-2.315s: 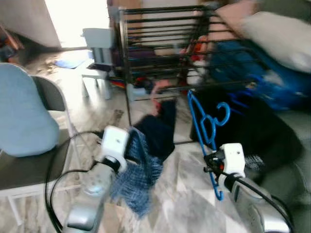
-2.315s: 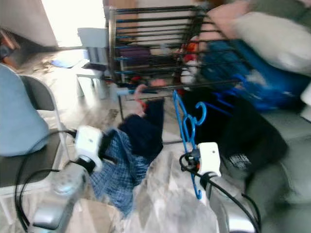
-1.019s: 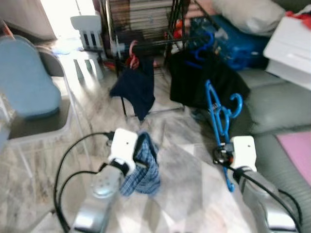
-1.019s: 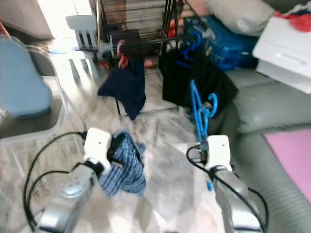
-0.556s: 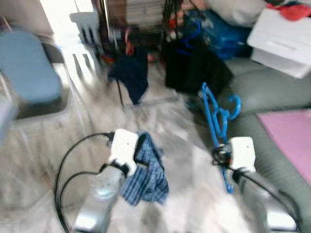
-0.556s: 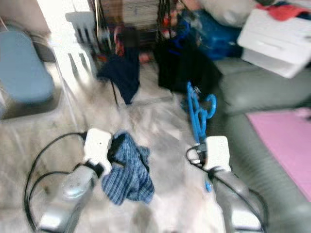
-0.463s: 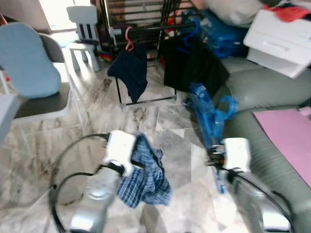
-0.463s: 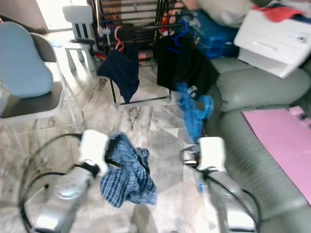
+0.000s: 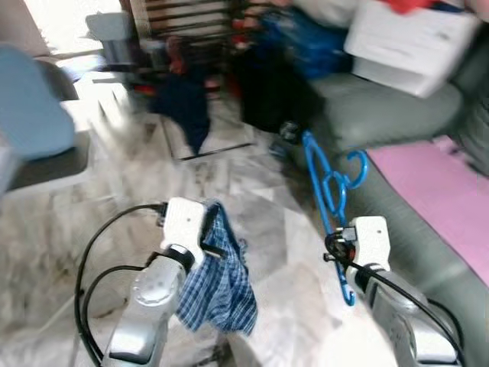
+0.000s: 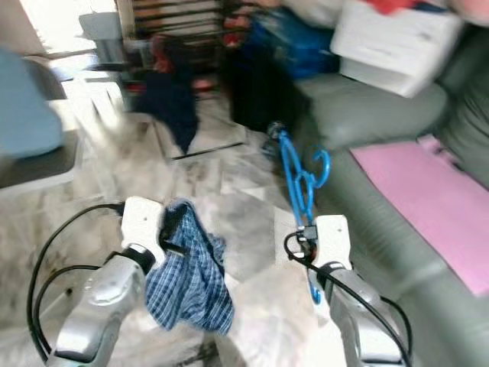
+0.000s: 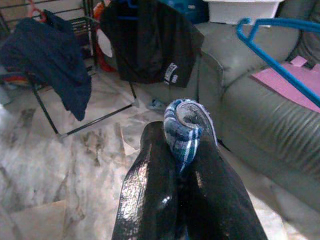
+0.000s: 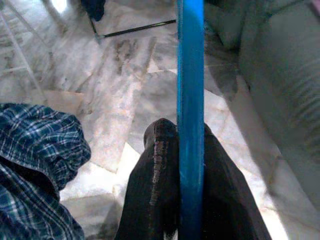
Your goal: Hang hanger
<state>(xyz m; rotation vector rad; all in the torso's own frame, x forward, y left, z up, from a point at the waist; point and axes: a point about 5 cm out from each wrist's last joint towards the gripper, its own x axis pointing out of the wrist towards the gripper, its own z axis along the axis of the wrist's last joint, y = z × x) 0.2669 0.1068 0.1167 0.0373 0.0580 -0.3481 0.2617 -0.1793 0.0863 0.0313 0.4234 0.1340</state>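
Grey-green upholstery of a sofa [image 9: 397, 115] along the right, a pink mat [image 9: 435, 191] on its seat. Pale marble floor [image 9: 252, 191] across the middle, blurred. Far off, left of centre, a black drying rack [image 11: 87, 75] with a dark navy garment [image 11: 50, 55] and a black garment [image 11: 145, 40] draped over it.

Blue plastic hanger [image 9: 330, 191] held upright on the right, hook at the side and curling toward the sofa, long axis running from near-low to far-high. Thin moulded bars, glossy, bare of clothing. Right gripper [image 12: 187, 150] clamped on the hanger's lower bar, black fingers [image 12: 155, 165] pressed to either side of the blue strip.

Left gripper [image 11: 182, 150] closed on a roll of blue plaid cloth [image 9: 218, 283], the rest hanging below the wrist.

Key relation: rack lies far and to the left of the hanger, well apart. Right arm carries the hanger, so likely the one to hook it over a rail; probably a walk and a turn needed first. Hook points sideways, which suits less.
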